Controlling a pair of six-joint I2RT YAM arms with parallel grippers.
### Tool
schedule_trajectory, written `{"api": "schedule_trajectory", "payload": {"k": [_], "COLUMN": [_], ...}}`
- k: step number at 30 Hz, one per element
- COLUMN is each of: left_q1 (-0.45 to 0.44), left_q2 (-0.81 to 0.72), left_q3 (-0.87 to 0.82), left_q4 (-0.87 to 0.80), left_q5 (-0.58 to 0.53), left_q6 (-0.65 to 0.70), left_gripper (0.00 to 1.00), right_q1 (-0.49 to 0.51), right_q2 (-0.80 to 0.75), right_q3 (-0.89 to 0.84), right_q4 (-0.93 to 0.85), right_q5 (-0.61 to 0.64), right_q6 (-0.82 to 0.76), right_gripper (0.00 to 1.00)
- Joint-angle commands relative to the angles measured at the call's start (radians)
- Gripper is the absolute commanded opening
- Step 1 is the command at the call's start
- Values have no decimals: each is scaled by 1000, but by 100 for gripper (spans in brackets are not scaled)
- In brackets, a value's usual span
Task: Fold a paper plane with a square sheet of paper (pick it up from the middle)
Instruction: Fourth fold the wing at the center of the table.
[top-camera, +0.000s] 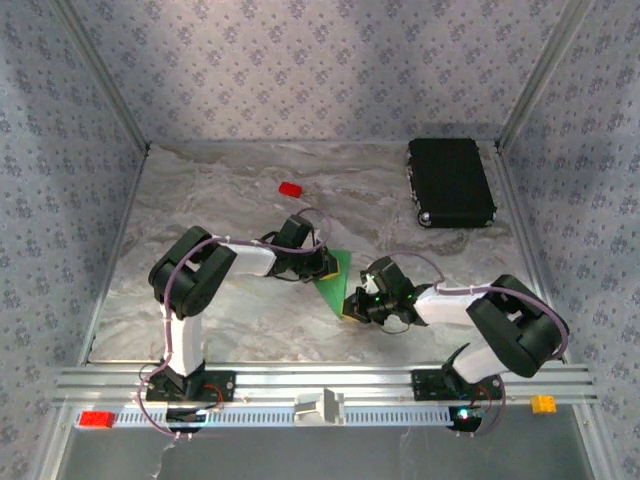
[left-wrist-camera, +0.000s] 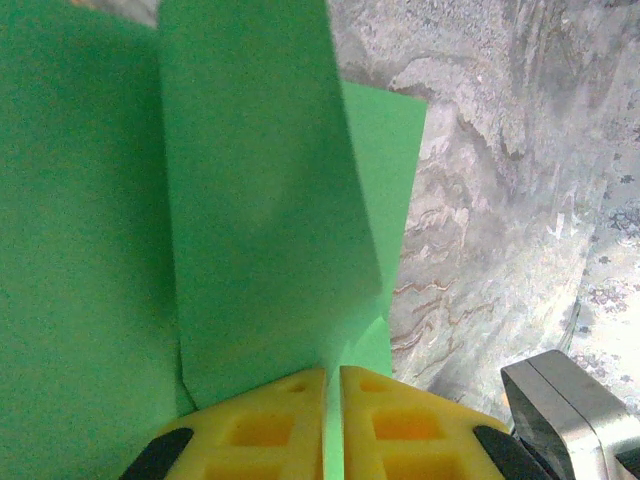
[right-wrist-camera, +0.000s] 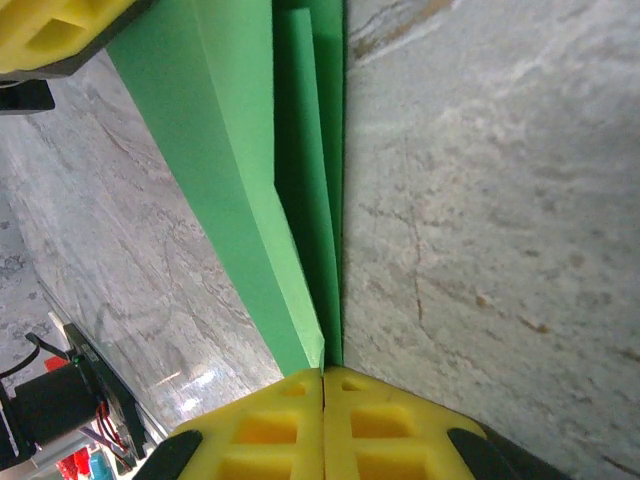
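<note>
Top view: green paper (top-camera: 336, 282), partly folded, sits mid-table (top-camera: 200, 310) between left gripper (top-camera: 326, 266) and right gripper (top-camera: 354, 306). Left wrist: jaws pinched on its edge, flaps upright. Right wrist: jaws clamped on the folded end. Looks mid-fold; next move probably needs one side letting go to crease a wing.

The sheet (top-camera: 338, 280) lies before block (top-camera: 290, 189), case (top-camera: 450, 182) behind right

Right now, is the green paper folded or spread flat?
Folded: the green paper shows overlapping flaps meeting along straight creases, in both wrist views.
</note>
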Motion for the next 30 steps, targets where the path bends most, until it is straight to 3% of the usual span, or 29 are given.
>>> {"api": "schedule_trajectory", "payload": {"k": [1, 7, 13, 17, 21, 25, 30], "left_q1": [-4, -7, -7, -8, -16, -41, -67], "left_q2": [23, 19, 12, -2, -33, -62, -87], "left_q3": [-22, -28, -39, -55, -89, -128, -158], "left_q4": [-37, -35, -32, -24, -9, 34, 48], "left_q5": [-29, -40, -53, -70, -104, -149, -203], "left_q6": [-3, -7, -15, -23, -49, -103, -146], "left_gripper": [12, 12, 12, 12, 11, 11, 11], "right_q1": [20, 37, 41, 38, -2, -65, -57], "right_q2": [5, -26, -27, -82, -210, -292, -217], "right_q3": [-31, 3, -1, 25, 50, 45, 88], "right_q4": [-159, -233, -240, -300, -396, -342, -232], "right_q5": [20, 39, 36, 59, 116, 78, 17], "right_q6": [-13, -39, -39, -50, -84, -108, -102], "right_gripper": [7, 12, 6, 17, 20, 15, 7]}}
